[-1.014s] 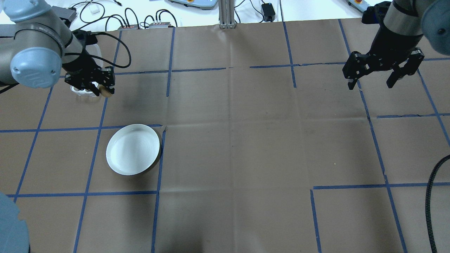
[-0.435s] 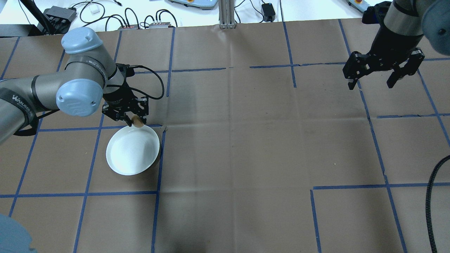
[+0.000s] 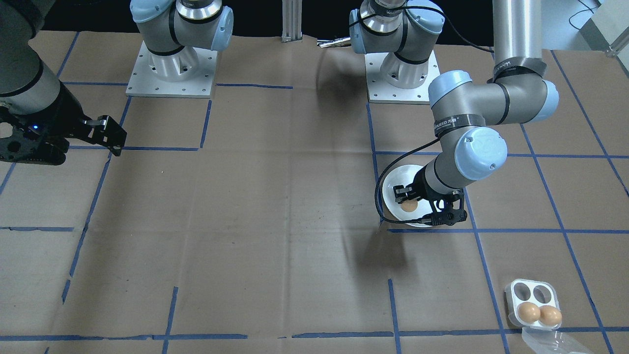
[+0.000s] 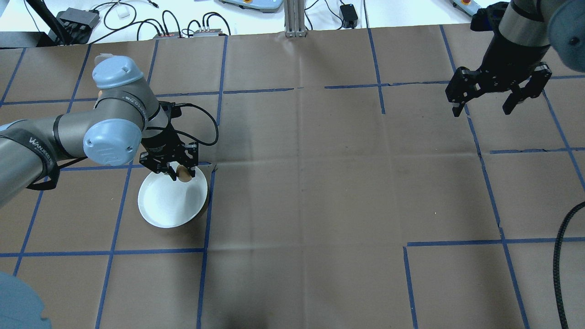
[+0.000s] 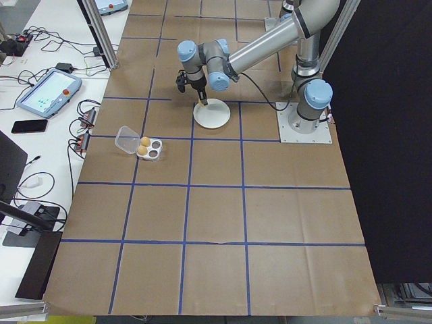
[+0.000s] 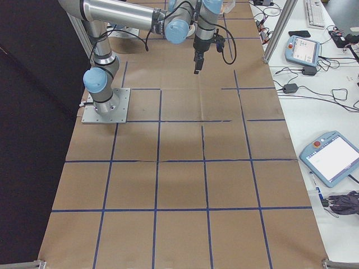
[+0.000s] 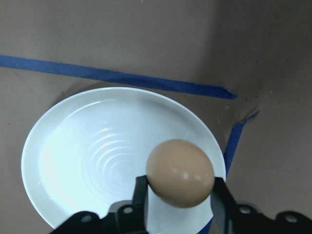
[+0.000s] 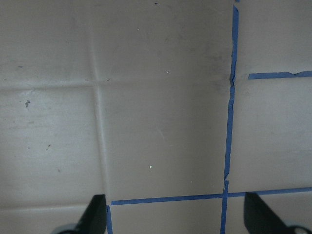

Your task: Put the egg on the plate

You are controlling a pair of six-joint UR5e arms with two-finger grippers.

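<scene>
we see a wide desk [image 4: 320, 183] covered in brown paper and divided into squares by blue tape lines [image 4: 114, 252]. over it reach our two grey arms with pale blue joint caps. the left arm [image 4: 68, 132] bends across the desk's left side in the overhead view, and the right arm [image 4: 521, 27] hangs over the far right corner, well apart from everything else.

next in size is the round, glossy white plate [image 4: 169, 201], a shallow dish with a slightly raised rim, lying flat on the paper just beside a crossing of tape lines. far from it, near the desk's outer edge on our left, sits a small square white egg tray [image 3: 533, 302] with four hollows; two brown eggs [image 3: 539, 314] fill the hollows nearer the edge, the other two are bare, and its clear lid [image 3: 550, 341] lies folded open beside it.

the black left pincer [image 4: 179, 172] hangs over the far edge of the plate, letting go of a smooth brown egg [image 7: 180, 173] between its fingers. from the wrist camera the egg sits above the plate's inner surface, near the rim; we cannot tell whether it touches the dish.

the black right pincer [image 4: 484, 108] is spread wide over bare paper, holding nothing.
</scene>
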